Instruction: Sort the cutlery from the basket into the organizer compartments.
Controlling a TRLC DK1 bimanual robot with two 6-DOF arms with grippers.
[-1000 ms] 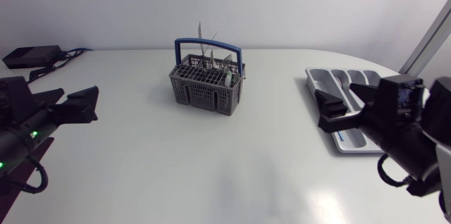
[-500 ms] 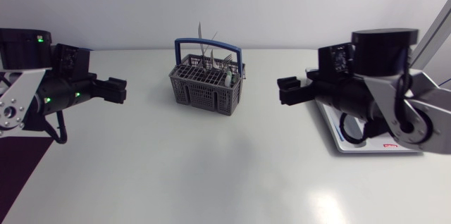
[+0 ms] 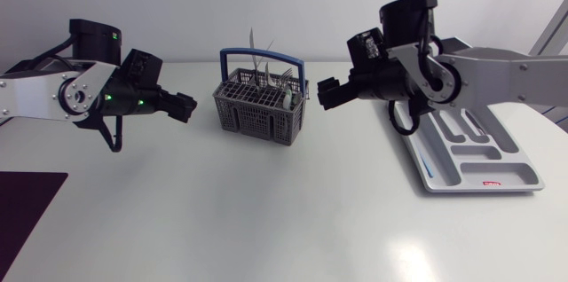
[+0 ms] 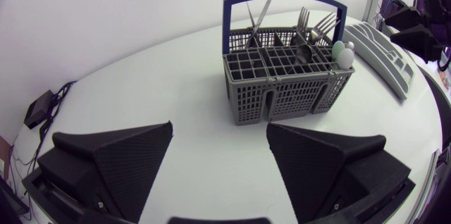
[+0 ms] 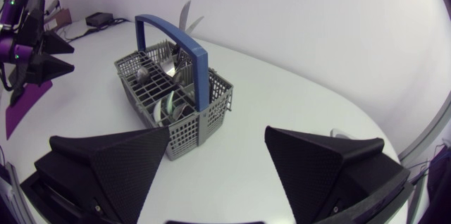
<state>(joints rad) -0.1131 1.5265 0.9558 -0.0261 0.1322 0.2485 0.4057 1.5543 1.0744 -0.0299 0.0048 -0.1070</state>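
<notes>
A grey plastic basket (image 3: 262, 109) with a blue handle (image 3: 263, 54) stands at the back middle of the table, holding upright forks, knives and spoons (image 3: 266, 71). My left gripper (image 3: 182, 106) hovers open just left of the basket, nothing between its fingers. My right gripper (image 3: 327, 94) hovers open just right of it, also empty. In the left wrist view the basket (image 4: 285, 83) lies ahead of the gripper (image 4: 218, 153). From the right wrist the basket (image 5: 173, 104) shows ahead of the gripper (image 5: 218, 157). The grey organizer (image 3: 524, 174) lies at the right, its compartments mostly bare.
A dark purple mat (image 3: 27, 207) lies at the table's front left edge. A small black box with cables (image 4: 36, 108) sits at the back left. My right arm's links (image 3: 497, 65) pass over the organizer's far end.
Both arms came down slightly from the front corners and swung inward. Their grippers now flank the basket on either side. Basket and organizer have not moved.
</notes>
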